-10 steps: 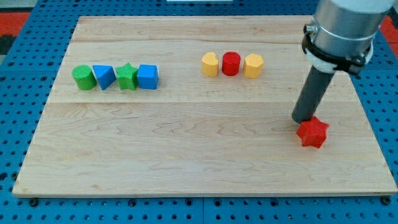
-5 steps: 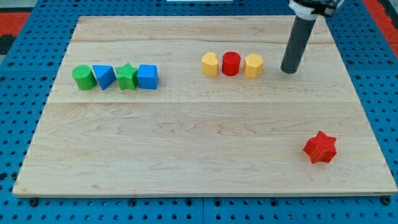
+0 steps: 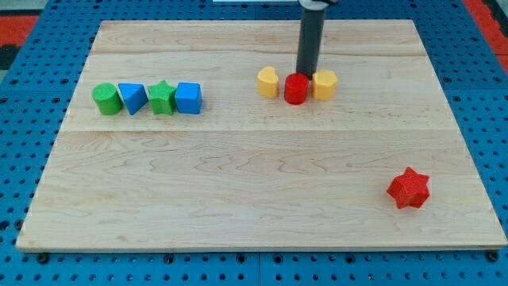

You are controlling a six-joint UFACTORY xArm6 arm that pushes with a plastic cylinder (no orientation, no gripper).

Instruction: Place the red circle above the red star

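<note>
The red circle (image 3: 296,89) stands on the wooden board (image 3: 238,183) at upper middle, between two yellow blocks, and sits slightly lower than them. My tip (image 3: 305,74) touches its upper edge from the view's top. The red star (image 3: 409,188) lies far off at the lower right of the board, well apart from the circle.
A yellow block (image 3: 268,82) is left of the red circle and another yellow block (image 3: 325,83) is right of it. At the left stands a row: green circle (image 3: 105,99), blue triangle (image 3: 132,98), green star (image 3: 162,98), blue block (image 3: 189,98).
My tip left the red star, swept up and then left across the board to the red circle's top edge. The red circle has shifted slightly down out of the yellow row.
</note>
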